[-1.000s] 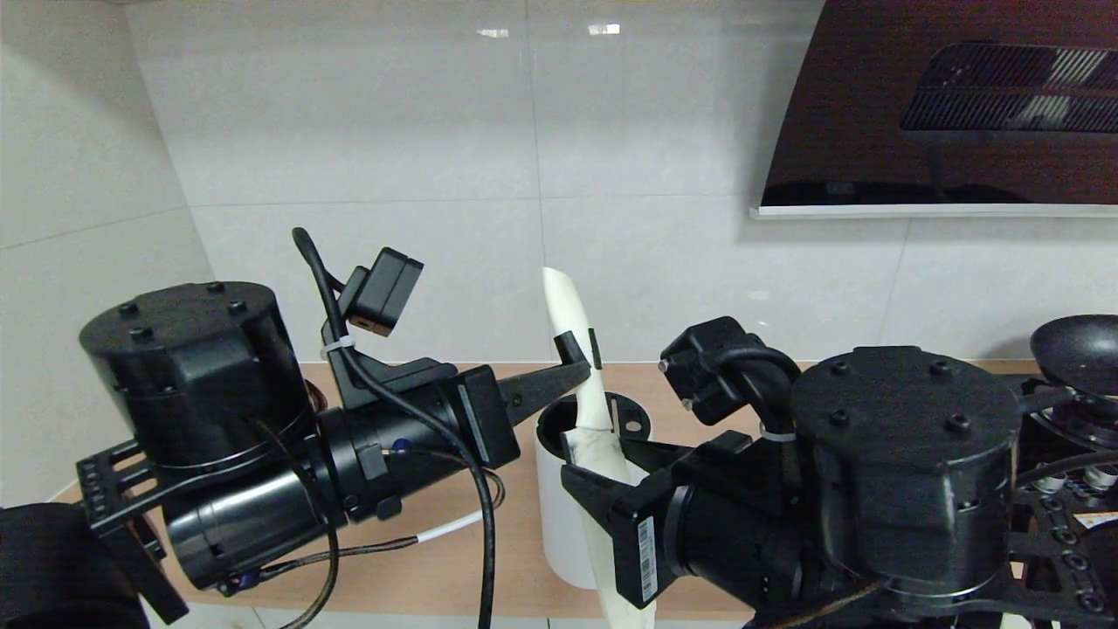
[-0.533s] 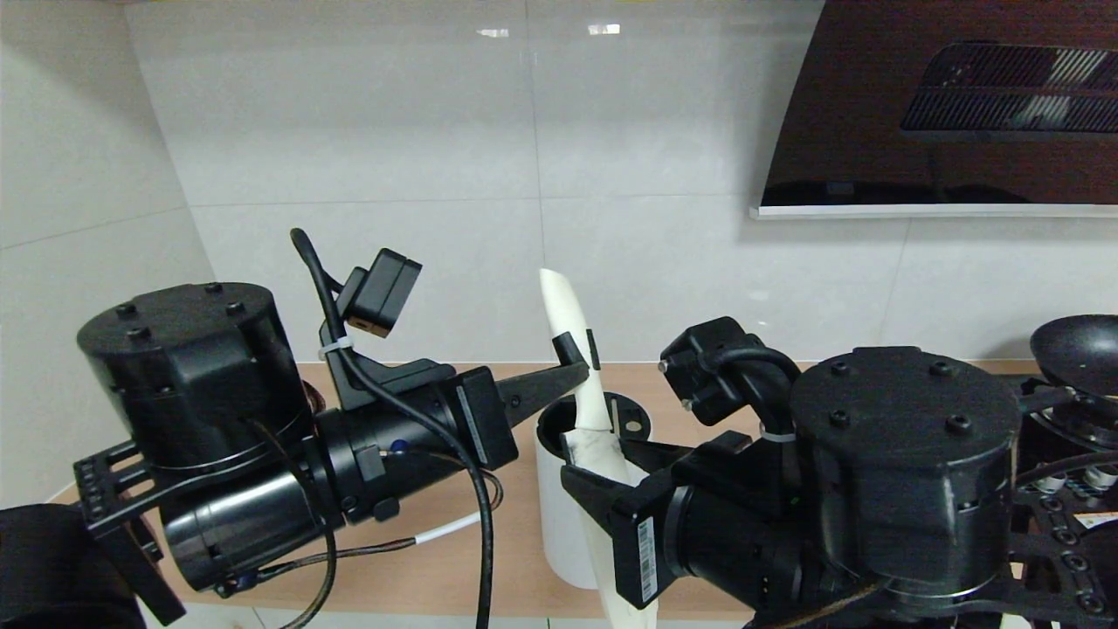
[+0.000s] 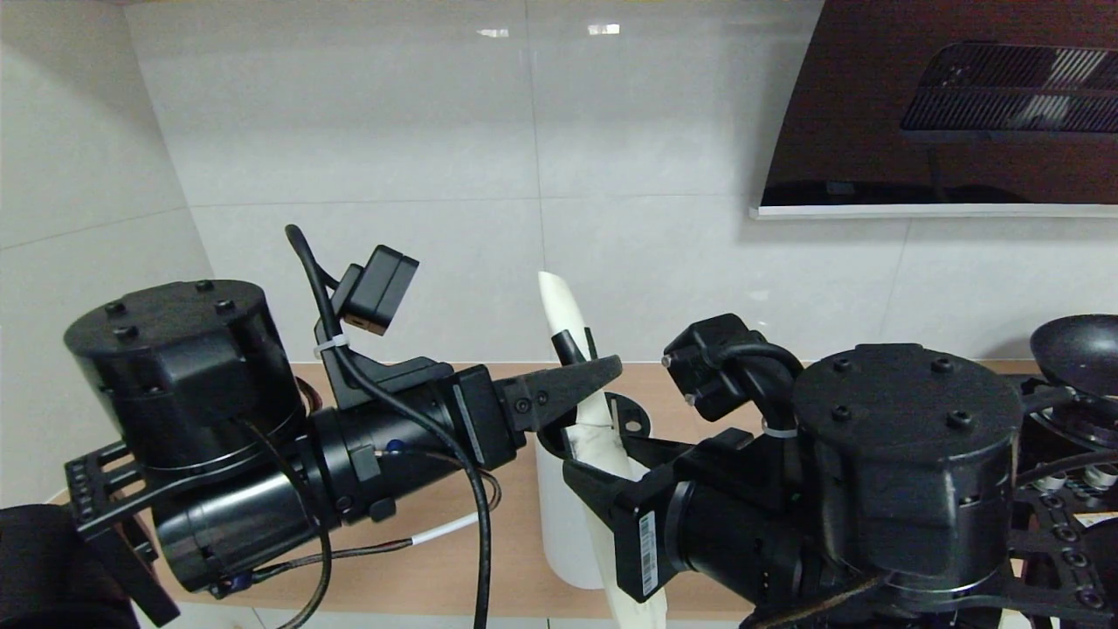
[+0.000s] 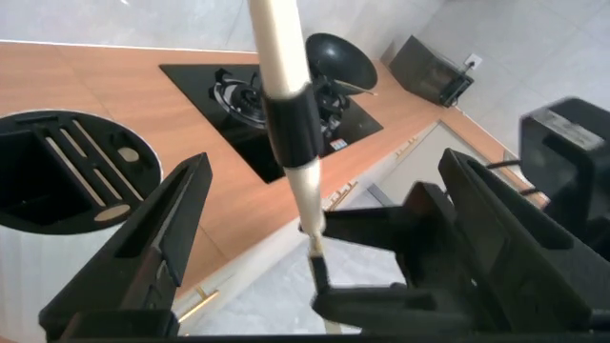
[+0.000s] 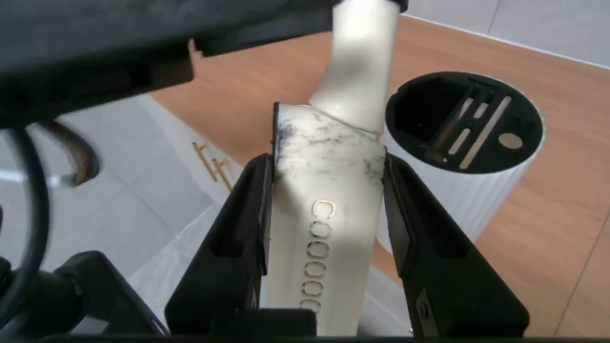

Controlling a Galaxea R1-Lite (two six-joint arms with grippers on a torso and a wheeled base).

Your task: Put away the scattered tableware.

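Knife sits clamped between right fingers.

My right gripper is covering part of the white holder, and the head view's bottom edge is cutting off the knife

The left arm and right arm are matt black, each with a fat round joint cap dotted with small screws, a boxy camera on a bracket, and black cables cinched by white zip ties, plus a white barcode sticker on the right wrist.
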